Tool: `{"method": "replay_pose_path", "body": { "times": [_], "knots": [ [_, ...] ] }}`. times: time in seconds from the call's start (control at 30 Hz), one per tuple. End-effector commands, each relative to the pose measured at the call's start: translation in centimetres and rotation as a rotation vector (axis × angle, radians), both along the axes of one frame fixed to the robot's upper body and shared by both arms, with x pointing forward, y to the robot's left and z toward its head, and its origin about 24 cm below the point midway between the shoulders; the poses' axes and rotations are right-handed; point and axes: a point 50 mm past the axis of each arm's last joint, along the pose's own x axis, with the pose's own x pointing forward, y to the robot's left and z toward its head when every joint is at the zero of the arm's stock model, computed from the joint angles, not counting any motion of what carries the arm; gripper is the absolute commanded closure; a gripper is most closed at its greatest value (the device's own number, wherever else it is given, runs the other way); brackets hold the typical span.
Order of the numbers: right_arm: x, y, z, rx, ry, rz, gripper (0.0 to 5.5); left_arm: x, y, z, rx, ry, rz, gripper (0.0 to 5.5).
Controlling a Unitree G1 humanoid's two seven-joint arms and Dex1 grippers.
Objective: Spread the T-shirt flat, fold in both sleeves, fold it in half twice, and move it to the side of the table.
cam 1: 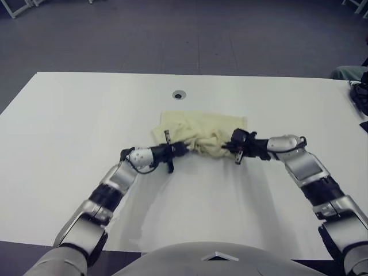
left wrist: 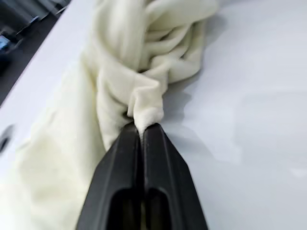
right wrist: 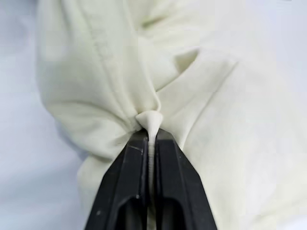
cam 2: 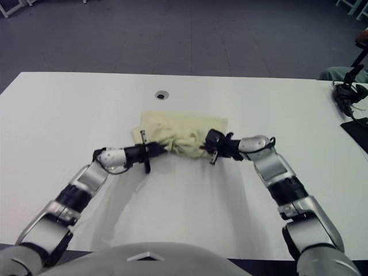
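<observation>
- Pale yellow and crumpled, the T-shirt (cam 1: 202, 127) sits bunched on the white table (cam 1: 69, 126), about mid-width and a little past the middle as I look down over the arms
- Its far part lies flatter, with a fairly straight far edge, while the near edge is gathered into a twisted ridge of folds
- The left gripper (cam 1: 184, 148) is at the left end of that ridge, its 2 black fingers pressed together with a small tuck of fabric pinched at the tips
- From the left wrist camera I see the cloth coming straight out from between those fingertips and twisting away across the table
- The right gripper (cam 1: 226, 147) is at the right end of the ridge, clamped tight on a thin pleat of the shirt, and the fabric fans out beyond its tips
- The 2 grippers point towards each other, near but apart, with the twisted cloth between them
- Both are low over the tabletop, and I cannot tell whether either touches it
- A small round hole (cam 1: 179, 95) in the table lies just beyond the shirt's far edge, not touching it
- Some dark gear (cam 1: 359, 98) lies at the table's right edge, well apart from the shirt
</observation>
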Motion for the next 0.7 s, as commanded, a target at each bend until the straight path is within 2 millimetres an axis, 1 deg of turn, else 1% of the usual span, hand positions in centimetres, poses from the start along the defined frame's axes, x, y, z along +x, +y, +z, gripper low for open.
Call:
{"method": "replay_pose_path", "body": {
  "times": [0.03,0.1,0.17,0.23,0.3,0.4,0.5,0.57,0.63,0.7],
  "knots": [
    [6.2,-0.2,6.3,0.134,-0.453,-0.218,5.48,6.0,-0.7,2.7,0.047,-0.309,0.294,5.5],
    [5.7,-0.2,7.2,0.158,-0.507,-0.165,5.48,6.8,-0.4,4.8,-0.014,-0.405,0.318,5.5],
    [4.7,-0.6,7.7,0.172,-0.552,-0.109,5.48,7.0,0.5,6.1,-0.06,-0.461,0.329,5.5],
    [3.2,-1.3,8.0,0.161,-0.588,-0.056,5.48,6.5,1.3,6.6,-0.087,-0.477,0.306,5.5],
    [1.2,-2.2,8.0,0.125,-0.592,-0.003,5.48,5.2,2.2,6.5,-0.095,-0.449,0.241,5.5],
    [-1.9,-3.3,8.2,0.073,-0.566,0.063,5.48,1.7,3.5,6.0,-0.088,-0.331,0.102,5.5],
    [-5.0,-4.1,8.1,-0.047,-0.499,0.205,5.48,-3.4,5.1,5.4,-0.015,-0.137,-0.104,5.5],
    [-7.5,-4.6,8.1,-0.11,-0.401,0.305,5.48,-7.1,6.7,5.8,0.075,-0.031,-0.257,5.5],
    [-9.9,-4.7,7.8,-0.157,-0.279,0.393,5.48,-10.1,8.1,6.2,0.167,0.069,-0.364,5.5],
    [-12.4,-4.8,7.1,-0.207,-0.153,0.468,5.48,-12.2,9.2,6.3,0.238,0.168,-0.422,5.5]
  ]
}}
